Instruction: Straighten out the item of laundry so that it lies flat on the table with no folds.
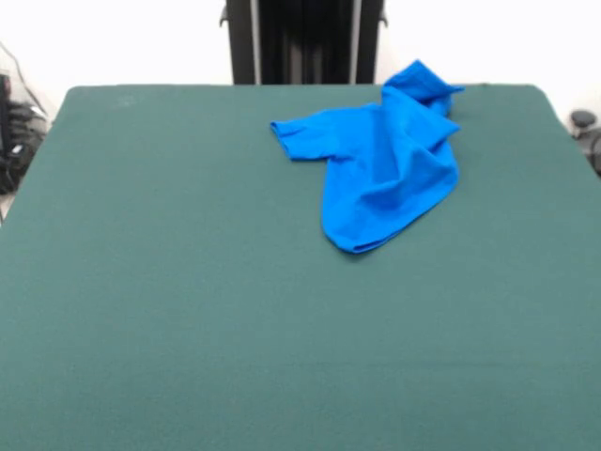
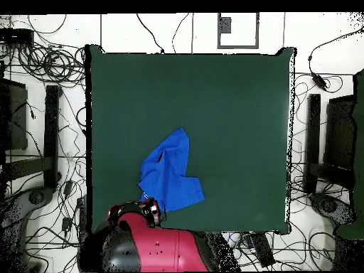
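**Soft shirt bunched near the far edge, ours to spread**

Working from the near edge of the surface (image 1: 188, 329) outward, we find bare green cloth across the whole front half. Past the middle, toward the far right corner in the front view, lies the item of laundry (image 1: 380, 164), a bright blue T-shirt crumpled on itself. Its nearest part is a rounded lobe of doubled fabric; behind that the body runs back in slanting creases, one sleeve with its hem lies out flat to the left, and a bunched, raised tip reaches almost to the far edge.

We judge the shirt light, thin and limp: it should drape from any pinch, slide easily over the felt-like cover, and drag its folds along rather than hold a shape. Nothing about it looks fragile. The hemmed sleeve and the raised far tip seem to us the best holds, single layers at the outline that can be drawn outward.

In the overhead view the red arm (image 2: 153, 245) sits at the edge beside the shirt; we cannot tell how its jaws stand.
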Controlling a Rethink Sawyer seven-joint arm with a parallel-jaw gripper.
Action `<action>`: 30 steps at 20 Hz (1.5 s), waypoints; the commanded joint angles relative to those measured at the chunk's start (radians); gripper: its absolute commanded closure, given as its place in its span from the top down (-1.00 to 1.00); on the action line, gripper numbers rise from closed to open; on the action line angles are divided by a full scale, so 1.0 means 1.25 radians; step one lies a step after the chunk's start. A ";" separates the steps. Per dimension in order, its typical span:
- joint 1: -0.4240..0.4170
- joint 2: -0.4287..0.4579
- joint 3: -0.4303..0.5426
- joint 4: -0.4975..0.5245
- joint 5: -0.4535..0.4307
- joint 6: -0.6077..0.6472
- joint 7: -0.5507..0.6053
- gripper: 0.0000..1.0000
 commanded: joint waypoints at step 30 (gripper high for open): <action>-0.015 0.473 0.040 0.028 -0.002 -0.592 0.193 1.00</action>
